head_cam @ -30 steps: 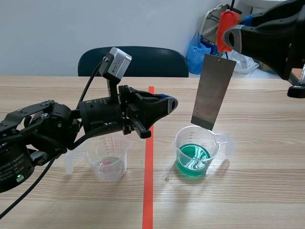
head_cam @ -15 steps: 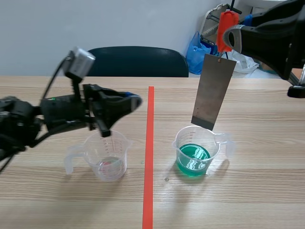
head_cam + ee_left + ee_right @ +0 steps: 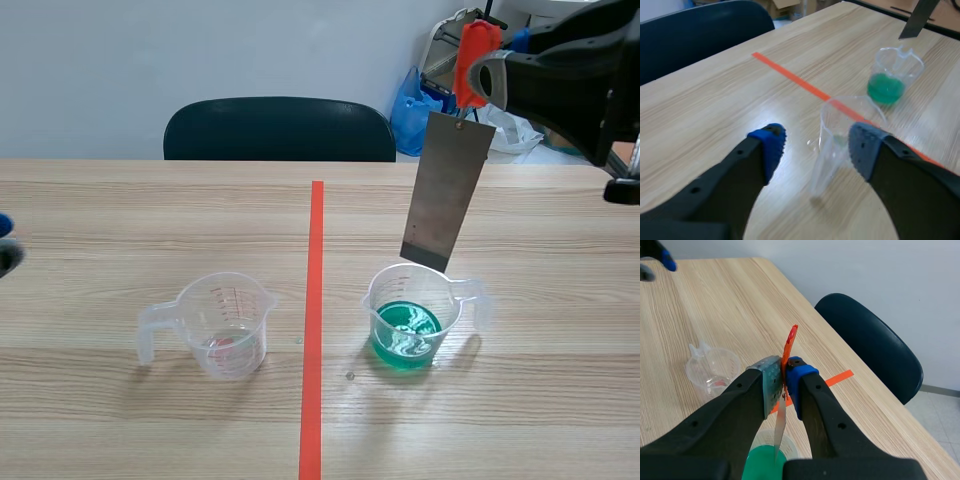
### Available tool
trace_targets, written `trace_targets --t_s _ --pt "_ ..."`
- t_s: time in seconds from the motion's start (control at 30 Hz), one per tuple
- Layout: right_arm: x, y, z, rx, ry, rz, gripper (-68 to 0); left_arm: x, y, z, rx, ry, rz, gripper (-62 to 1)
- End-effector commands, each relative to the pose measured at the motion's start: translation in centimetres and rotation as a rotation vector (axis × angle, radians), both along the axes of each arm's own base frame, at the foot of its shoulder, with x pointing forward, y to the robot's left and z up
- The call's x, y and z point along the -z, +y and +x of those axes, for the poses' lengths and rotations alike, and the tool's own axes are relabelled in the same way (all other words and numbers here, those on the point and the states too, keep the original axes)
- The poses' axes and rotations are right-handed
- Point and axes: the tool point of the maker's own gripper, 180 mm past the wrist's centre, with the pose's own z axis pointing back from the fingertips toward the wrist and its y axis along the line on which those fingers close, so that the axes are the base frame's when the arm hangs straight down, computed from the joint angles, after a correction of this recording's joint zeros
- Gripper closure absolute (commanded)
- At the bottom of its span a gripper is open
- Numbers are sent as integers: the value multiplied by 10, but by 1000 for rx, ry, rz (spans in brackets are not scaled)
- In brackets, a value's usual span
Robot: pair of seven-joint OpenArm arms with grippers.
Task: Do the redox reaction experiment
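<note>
Right gripper pinches the orange clip, left gripper partly open — wooden table, dark chair, pale wall behind.

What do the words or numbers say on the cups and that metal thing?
Nothing here can be read as text.
On the emptier measuring cup: red scale marks, too small to read.
On the cup of green liquid: faint red scale marks, too small to read.
On the metal plate and the orange clip: no writing shows.
</note>
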Motion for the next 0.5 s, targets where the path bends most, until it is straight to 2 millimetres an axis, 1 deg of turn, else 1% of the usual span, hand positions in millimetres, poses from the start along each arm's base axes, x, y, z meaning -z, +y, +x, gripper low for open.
trace_targets --t_s 0.0,0.13,0.2,0.3,0.37,0.47 --pt "-12 3 -1 -15 -34 22 -6 2 3 -14 -18 -1 -37 -389" --pt "-12 3 -1 -15 -34 22 -6 2 16 -51 -26 1 -57 -487" --pt "-12 3 -1 -15 -34 22 -6 2 25 -65 -59 -22 -39 -529" --pt "-12 3 -1 -15 -34 22 -6 0 40 -85 -118 -86 14 -575" --pt "-12 3 -1 -15 -34 22 -6 -5 50 -97 -167 -139 48 -609" --pt "-12 3 -1 -15 -34 22 -6 -16 59 -112 -226 -211 86 -620"
